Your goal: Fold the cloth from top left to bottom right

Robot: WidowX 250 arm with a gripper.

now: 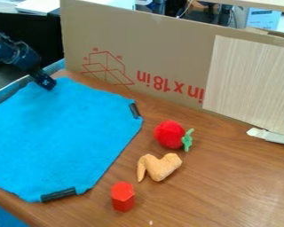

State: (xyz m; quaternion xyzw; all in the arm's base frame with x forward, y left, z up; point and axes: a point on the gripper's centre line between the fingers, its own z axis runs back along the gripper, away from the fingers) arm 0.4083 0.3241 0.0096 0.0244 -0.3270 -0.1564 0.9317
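- Hanging at the top of the blue cloth [61, 137], the black gripper [45, 83] points down; whether it is apart, together or clamped on fabric cannot be told.
- The cloth lies spread on the wooden table [227, 190], at the left of the view.
- Right of it sit a red plush [169, 134], a tan toy [159, 167] and a red block [122, 196].
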